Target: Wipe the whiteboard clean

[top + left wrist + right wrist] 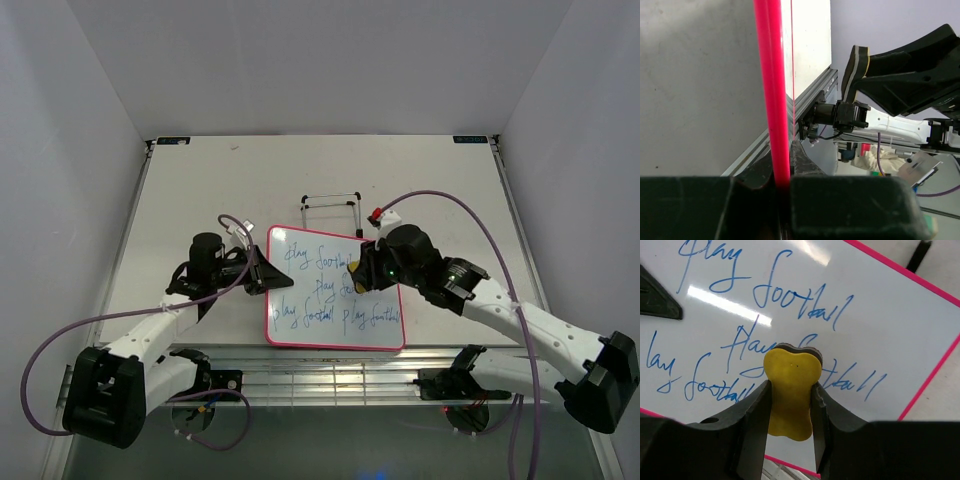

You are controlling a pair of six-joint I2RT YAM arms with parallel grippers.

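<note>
The whiteboard (300, 300) stands tilted mid-frame on the counter (200, 180), its lines of blue writing running left to right. The left tool (258, 270) grips its left rim. The right tool (360, 275), clamped on the yellow eraser (791, 372), hovers over the middle line, with writing above, below and left.
</note>
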